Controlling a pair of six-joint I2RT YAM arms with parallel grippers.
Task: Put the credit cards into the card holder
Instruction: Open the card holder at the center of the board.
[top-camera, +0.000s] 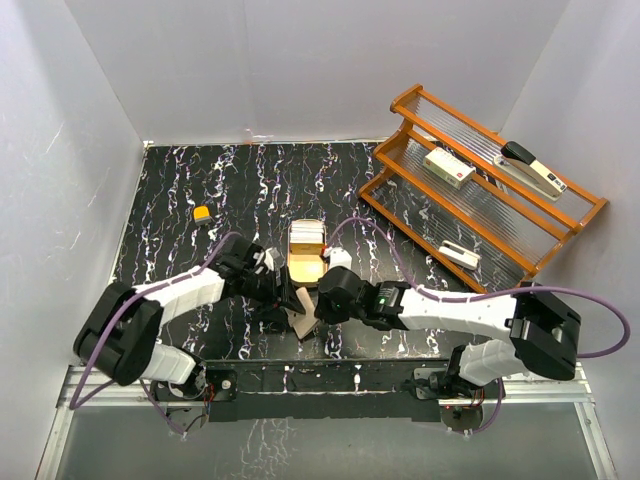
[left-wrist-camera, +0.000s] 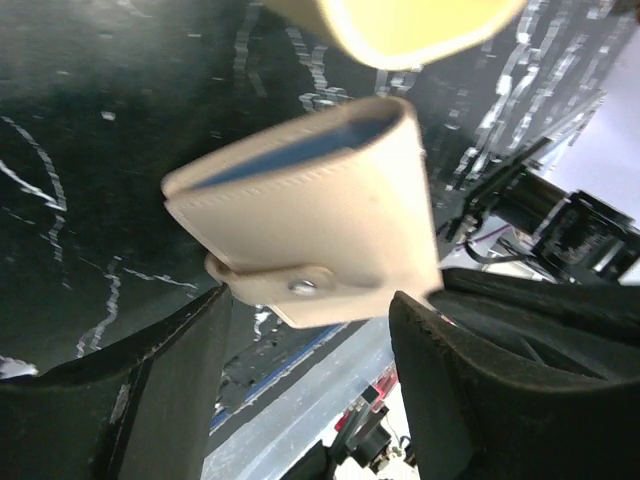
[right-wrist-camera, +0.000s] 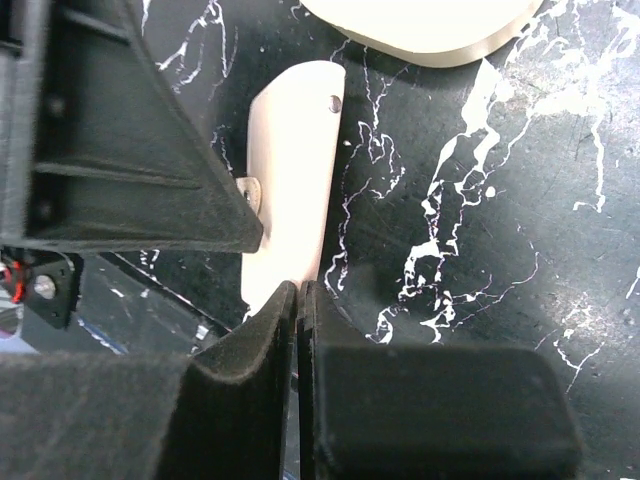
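Shows the tan leather card holder (left-wrist-camera: 310, 235) tipped up on edge over the black marbled table (top-camera: 180, 200), just this side of the gold oval tray (top-camera: 310, 270); pinches its lower corner, by all appearances, between the clenched fingertips of the right gripper (right-wrist-camera: 300, 295), probably to prop it where the other arm can work on it; leaves the left gripper (left-wrist-camera: 310, 320) released, its dark fingers (left-wrist-camera: 170, 390) standing either side of the holder's near edge without touching the leather, apparently lined up to take the snap tab (left-wrist-camera: 300, 287); reveals that tab fastened and only a sliver of blue lining along the top edge, so likely needs unsnapping before anything slides in; finds the pale credit cards (top-camera: 306, 238) stacked at the far end of the tray, apart from both grippers, none yet in the holder.
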